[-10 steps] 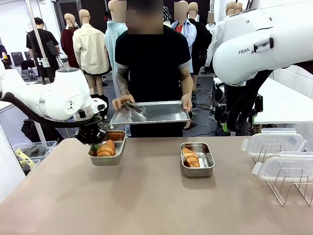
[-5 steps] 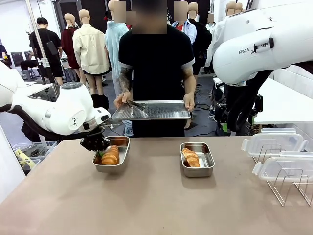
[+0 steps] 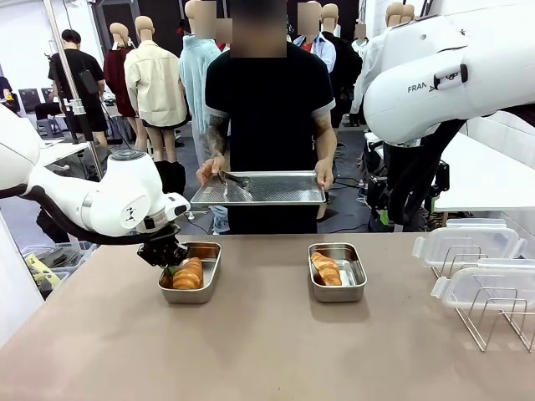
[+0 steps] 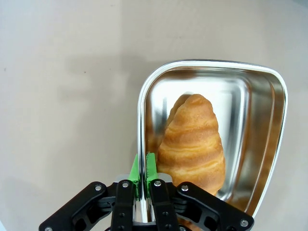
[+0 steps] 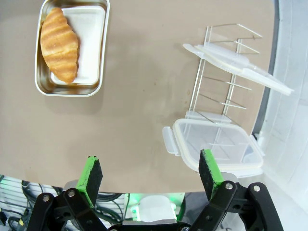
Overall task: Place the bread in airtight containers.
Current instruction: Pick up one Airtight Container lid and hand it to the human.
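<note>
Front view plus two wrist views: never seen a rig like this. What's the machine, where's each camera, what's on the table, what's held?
Two white robot arms share a table with a person standing across it. The front view comes from a fixed camera between the arms. Each wrist view comes from a camera on one arm's wrist, looking along that gripper's fingers.

On the table stand the left pan with a roll in it, the right pan with a second roll, and a wire rack carrying clear lids.

The left gripper is shut on the left pan's rim. The right gripper hangs open above the table, holding nothing. The person holds a flat steel tray with tongs on it.
</note>
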{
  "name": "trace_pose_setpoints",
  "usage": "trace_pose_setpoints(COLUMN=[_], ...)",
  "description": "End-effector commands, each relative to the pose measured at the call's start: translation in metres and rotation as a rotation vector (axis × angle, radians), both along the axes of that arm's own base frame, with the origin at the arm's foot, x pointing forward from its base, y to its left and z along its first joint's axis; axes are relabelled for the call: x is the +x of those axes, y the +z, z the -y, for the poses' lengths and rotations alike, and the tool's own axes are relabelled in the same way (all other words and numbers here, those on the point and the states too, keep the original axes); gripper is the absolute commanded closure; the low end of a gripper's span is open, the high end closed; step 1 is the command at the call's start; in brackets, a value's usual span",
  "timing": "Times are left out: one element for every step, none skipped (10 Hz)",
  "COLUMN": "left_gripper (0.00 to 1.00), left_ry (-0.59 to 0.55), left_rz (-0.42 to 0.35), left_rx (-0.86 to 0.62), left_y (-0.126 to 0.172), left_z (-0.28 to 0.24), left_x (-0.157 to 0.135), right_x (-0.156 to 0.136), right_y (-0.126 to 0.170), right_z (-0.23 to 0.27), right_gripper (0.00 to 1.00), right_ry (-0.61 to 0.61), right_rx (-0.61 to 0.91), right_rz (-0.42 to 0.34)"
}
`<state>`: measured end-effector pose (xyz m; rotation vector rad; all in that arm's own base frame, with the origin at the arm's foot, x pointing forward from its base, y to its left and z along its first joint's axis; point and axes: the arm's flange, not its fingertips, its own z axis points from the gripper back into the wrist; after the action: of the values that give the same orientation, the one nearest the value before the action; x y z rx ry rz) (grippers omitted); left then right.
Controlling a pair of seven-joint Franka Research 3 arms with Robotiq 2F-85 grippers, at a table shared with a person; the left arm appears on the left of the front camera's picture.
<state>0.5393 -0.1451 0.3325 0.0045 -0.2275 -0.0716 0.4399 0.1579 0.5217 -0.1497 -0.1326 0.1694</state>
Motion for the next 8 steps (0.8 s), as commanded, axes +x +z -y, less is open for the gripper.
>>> trace_pose_setpoints(left_gripper=[0.87,0.68,0.49,0.3,0.1,0.0,0.0,0.0], left_ry=[0.051,0.062,0.066,0.064,0.059,0.045,0.033,0.012], left_rz=[-0.056,-0.06,-0.062,-0.048,-0.019,-0.002,0.019,0.043], left_rx=[-0.022,-0.022,-0.022,-0.021,-0.027,-0.038,-0.032,-0.025], left_y=[0.005,0.007,0.009,0.013,0.022,0.035,0.046,0.058], left_z=[0.004,0.003,0.004,0.006,0.006,0.006,0.008,0.009], left_x=[0.004,0.005,0.005,0.003,-0.001,-0.006,-0.011,-0.015], right_x=[0.0,0.0,0.0,0.0,0.0,0.0,0.0,0.0], right_y=[-0.002,-0.002,-0.002,-0.002,-0.002,-0.002,-0.002,-0.002], right_z=[0.0,0.0,0.0,0.0,0.0,0.0,0.0,0.0], right_gripper=[0.0,0.0,0.0,0.0,0.0,0.0,0.0,0.0], right_ry=[-0.001,-0.001,-0.001,-0.001,-0.001,-0.001,-0.001,-0.001], right_rx=[0.01,0.01,0.01,0.01,0.01,0.01,0.01,0.01], right_rz=[0.007,0.007,0.007,0.007,0.007,0.007,0.007,0.007])
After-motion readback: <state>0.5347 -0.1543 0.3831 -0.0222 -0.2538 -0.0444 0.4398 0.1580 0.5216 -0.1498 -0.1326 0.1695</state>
